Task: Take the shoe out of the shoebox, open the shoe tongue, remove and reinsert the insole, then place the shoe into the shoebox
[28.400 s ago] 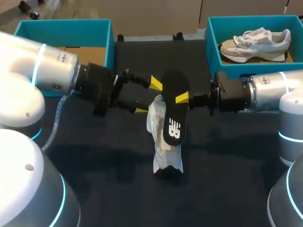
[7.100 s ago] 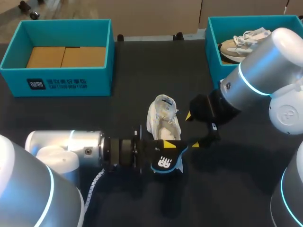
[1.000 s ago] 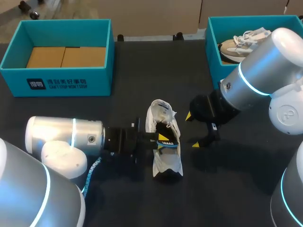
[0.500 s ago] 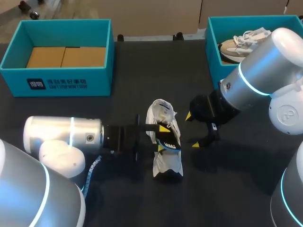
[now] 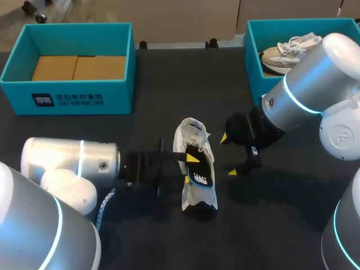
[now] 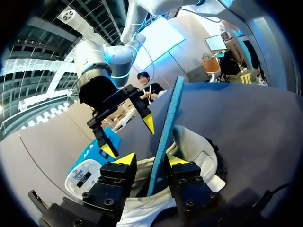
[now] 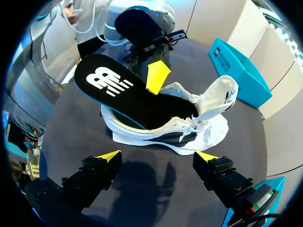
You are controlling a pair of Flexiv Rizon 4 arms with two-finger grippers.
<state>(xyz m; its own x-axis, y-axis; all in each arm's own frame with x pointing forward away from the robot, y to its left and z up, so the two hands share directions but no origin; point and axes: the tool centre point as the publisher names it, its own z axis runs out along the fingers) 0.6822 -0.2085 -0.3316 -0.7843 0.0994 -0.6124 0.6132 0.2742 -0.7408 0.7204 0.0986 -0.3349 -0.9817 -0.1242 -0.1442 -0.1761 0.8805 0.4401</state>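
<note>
A white shoe (image 5: pixel 194 194) lies on the dark table at the centre, tongue pulled back. A black insole (image 5: pixel 202 175) with a blue underside sits partly in it, heel end sticking up out of the opening. My left gripper (image 5: pixel 190 167) comes in from the left and is open astride the insole. In the left wrist view the insole's blue edge (image 6: pixel 165 127) stands between the fingers, with a gap on one side. My right gripper (image 5: pixel 229 155) hangs open just right of the shoe, apart from it. From the right wrist, shoe (image 7: pixel 189 130) and insole (image 7: pixel 125 92) lie ahead of the wide-open gripper (image 7: pixel 156 158).
An open teal shoebox (image 5: pixel 73 101) with a bare cardboard floor stands at the back left. A second teal box (image 5: pixel 253 62) at the back right holds another pale shoe (image 5: pixel 304 50). Bare dark tabletop lies in front of the shoe.
My left gripper has opened and let go of the insole, and the arm has drawn back a little to the left. The insole has tipped so its printed face shows. The right arm has moved lower and its gripper has opened.
</note>
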